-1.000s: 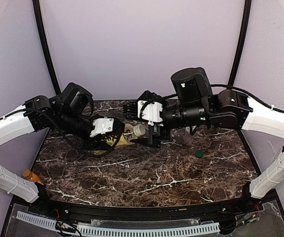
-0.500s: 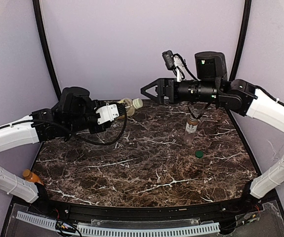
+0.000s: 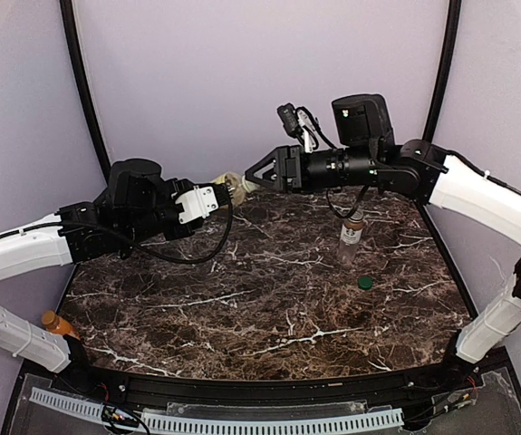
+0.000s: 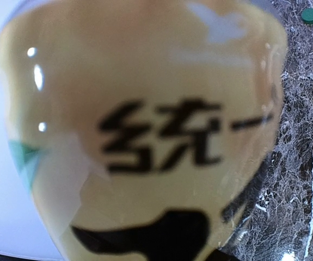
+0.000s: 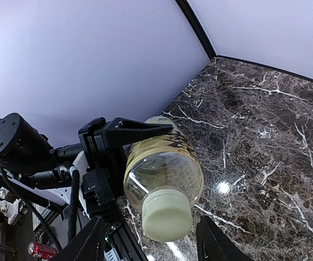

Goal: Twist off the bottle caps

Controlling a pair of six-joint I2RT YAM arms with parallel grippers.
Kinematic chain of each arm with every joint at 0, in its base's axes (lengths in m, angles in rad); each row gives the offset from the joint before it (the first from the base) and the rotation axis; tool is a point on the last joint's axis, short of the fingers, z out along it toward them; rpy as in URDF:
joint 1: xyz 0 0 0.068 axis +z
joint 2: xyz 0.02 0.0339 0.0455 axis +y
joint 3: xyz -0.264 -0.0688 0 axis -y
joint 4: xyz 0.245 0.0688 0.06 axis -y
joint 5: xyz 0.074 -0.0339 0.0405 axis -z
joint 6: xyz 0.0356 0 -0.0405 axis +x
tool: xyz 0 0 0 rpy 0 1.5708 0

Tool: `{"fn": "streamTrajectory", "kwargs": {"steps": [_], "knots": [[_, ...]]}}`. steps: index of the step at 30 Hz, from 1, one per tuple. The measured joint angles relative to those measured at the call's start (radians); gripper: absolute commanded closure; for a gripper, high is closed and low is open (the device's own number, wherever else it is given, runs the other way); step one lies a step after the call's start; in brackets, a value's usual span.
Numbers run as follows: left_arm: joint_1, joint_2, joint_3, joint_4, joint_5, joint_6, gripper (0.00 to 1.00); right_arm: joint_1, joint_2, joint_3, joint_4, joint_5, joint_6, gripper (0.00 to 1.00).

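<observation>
Since half a second ago, the right gripper has been brought in from well apart to the mouth end of the yellow-labelled bottle, and its fingers have been drawn narrower. In the right wrist view they are seen apart, one on each side of the pale cream cap, with a gap on both sides. The bottle is held level above the marble table, clamped by the left gripper, much as it was then. A second ago both grippers were well above the table.

From above, the cream cap is visible at the tips of the right fingers. The left wrist view is filled by the blurred label, so its own fingers cannot be made out. A short clear bottle stands beside a dark green cap. An orange bottle is partly cut off by the left arm.
</observation>
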Motion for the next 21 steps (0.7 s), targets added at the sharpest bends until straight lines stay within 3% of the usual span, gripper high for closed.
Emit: {"fn": "streamTrajectory", "kwargs": {"steps": [5, 14, 18, 21], "knots": [[0.000, 0.000, 0.000, 0.007, 0.000, 0.002, 0.95, -0.011, 0.039, 0.012, 0.006, -0.033, 0.011, 0.56], [0.000, -0.002, -0.001, 0.012, 0.003, 0.002, 0.95, -0.012, 0.045, 0.012, 0.006, -0.048, 0.014, 0.99], [0.000, -0.003, -0.001, 0.009, 0.011, 0.002, 0.96, -0.012, 0.045, 0.012, 0.006, -0.060, -0.022, 1.00], [0.001, -0.010, 0.004, -0.037, 0.055, -0.019, 0.97, -0.010, 0.045, 0.012, -0.008, -0.078, -0.151, 1.00]]}}
